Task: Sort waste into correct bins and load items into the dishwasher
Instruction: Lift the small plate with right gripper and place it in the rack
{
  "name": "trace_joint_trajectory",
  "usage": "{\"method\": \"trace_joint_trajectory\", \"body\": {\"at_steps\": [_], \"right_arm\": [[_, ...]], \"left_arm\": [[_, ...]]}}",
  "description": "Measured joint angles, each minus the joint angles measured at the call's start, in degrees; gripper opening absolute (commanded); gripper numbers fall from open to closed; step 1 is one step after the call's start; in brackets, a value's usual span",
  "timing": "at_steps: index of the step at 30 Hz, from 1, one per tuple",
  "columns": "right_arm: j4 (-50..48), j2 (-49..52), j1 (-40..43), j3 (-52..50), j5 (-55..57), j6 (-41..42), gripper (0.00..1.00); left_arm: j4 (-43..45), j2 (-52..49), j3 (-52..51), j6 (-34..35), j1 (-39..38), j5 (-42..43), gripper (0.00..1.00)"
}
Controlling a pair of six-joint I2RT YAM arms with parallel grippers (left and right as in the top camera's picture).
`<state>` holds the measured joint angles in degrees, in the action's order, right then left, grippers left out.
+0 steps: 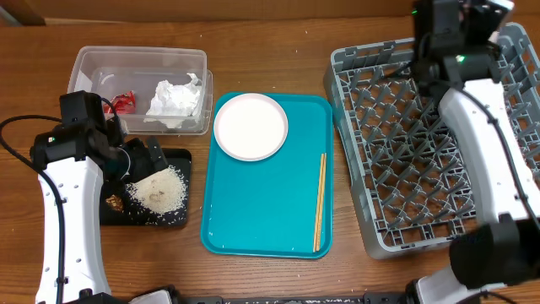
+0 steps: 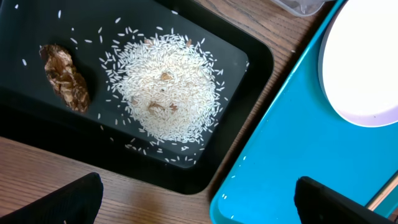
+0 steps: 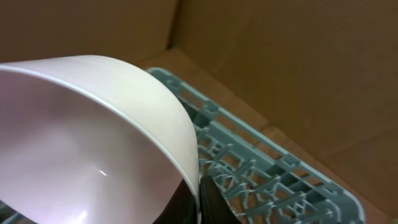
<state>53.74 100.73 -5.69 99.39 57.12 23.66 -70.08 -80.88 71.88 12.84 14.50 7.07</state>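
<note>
My left gripper is open and empty, hovering over the black tray, also seen in the overhead view. The tray holds a pile of rice and a brown food lump. My right gripper is shut on the rim of a pale pink bowl, held tilted above the far edge of the grey dish rack. The right wrist hides the bowl from overhead. A white plate and two chopsticks lie on the teal tray.
The clear tub at the back left holds the red-and-white wrapper and the white napkin. The dish rack fills the right side. Brown cardboard walls stand behind the rack. A few rice grains lie on the teal tray.
</note>
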Motion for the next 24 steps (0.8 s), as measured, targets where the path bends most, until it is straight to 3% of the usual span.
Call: {"method": "trace_joint_trajectory", "body": {"at_steps": [16, 24], "right_arm": [[-4.0, 17.7, 4.2, -0.2, 3.3, -0.1, 0.04], [-0.2, 19.2, 1.9, -0.2, 3.4, 0.5, 0.04]], "left_arm": [[0.0, 0.0, 0.0, 0.0, 0.0, 0.0, 1.00], [0.0, 0.0, 0.0, 0.0, 0.0, 0.0, 1.00]]}}
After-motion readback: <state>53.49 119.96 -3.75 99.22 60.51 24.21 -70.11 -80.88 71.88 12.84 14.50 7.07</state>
